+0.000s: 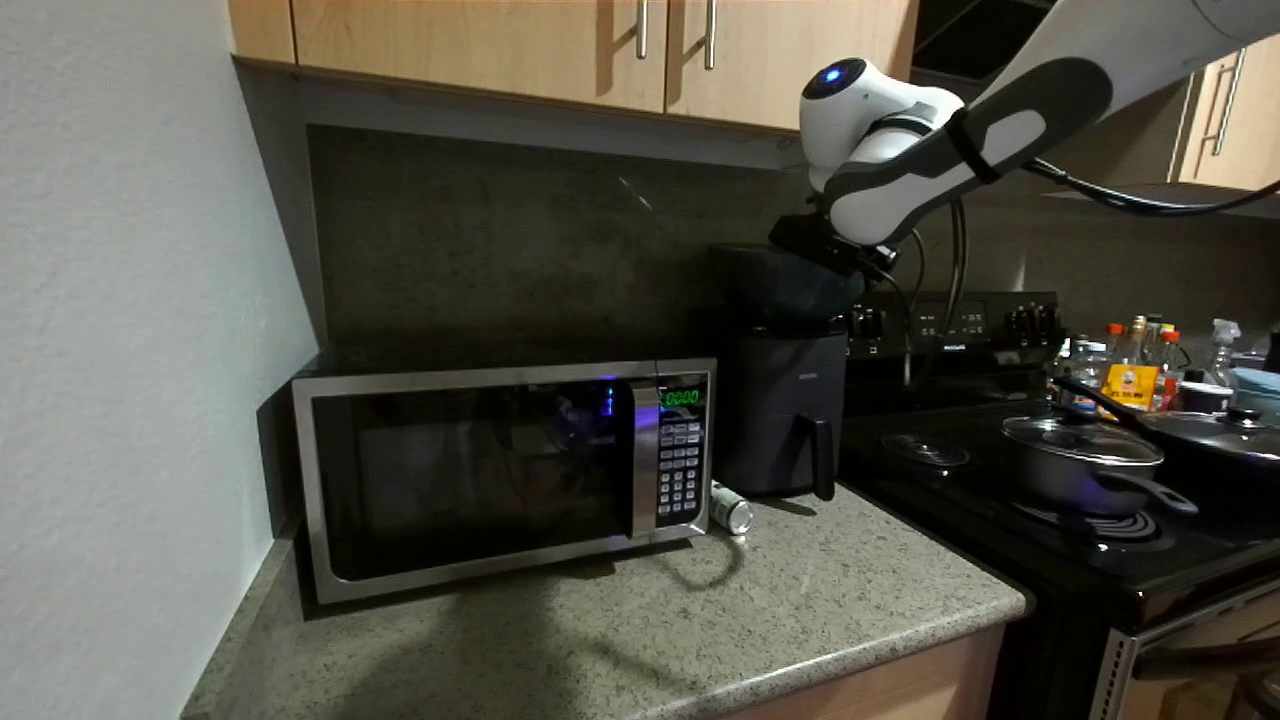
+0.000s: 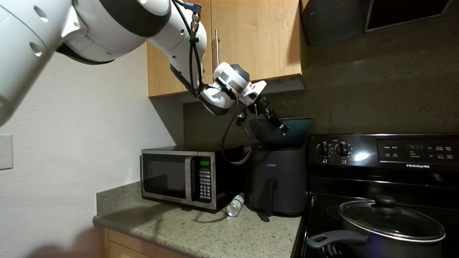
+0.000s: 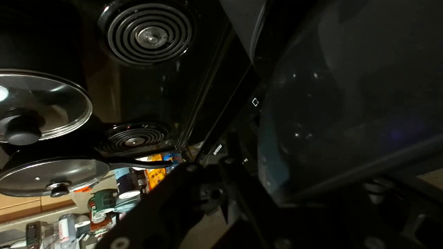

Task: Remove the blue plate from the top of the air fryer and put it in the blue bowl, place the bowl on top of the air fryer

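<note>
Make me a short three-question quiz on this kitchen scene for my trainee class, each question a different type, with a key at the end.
1. Fill in the blank: on the microwave, the lit display shows its digits in the colour ____.
2. True or false: the small cylindrical container on the counter lies on its side.
3. Multiple choice: which appliance is directly below the blue bowl?
A) the microwave
B) the air fryer
C) the stove

Key: 1. green; 2. true; 3. B
</note>
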You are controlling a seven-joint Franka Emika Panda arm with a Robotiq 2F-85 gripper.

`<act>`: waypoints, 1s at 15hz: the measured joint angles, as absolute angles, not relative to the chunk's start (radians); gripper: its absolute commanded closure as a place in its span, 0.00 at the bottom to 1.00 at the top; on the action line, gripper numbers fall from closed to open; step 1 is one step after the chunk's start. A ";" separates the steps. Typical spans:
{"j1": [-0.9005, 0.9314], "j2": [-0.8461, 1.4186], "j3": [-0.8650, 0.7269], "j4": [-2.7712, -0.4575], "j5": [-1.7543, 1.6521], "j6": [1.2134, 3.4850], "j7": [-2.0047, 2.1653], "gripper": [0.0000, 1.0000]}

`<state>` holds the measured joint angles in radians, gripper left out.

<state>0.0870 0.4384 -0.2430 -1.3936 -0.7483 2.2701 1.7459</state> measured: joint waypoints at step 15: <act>0.112 0.426 -0.237 -1.362 -0.911 2.435 1.792 0.00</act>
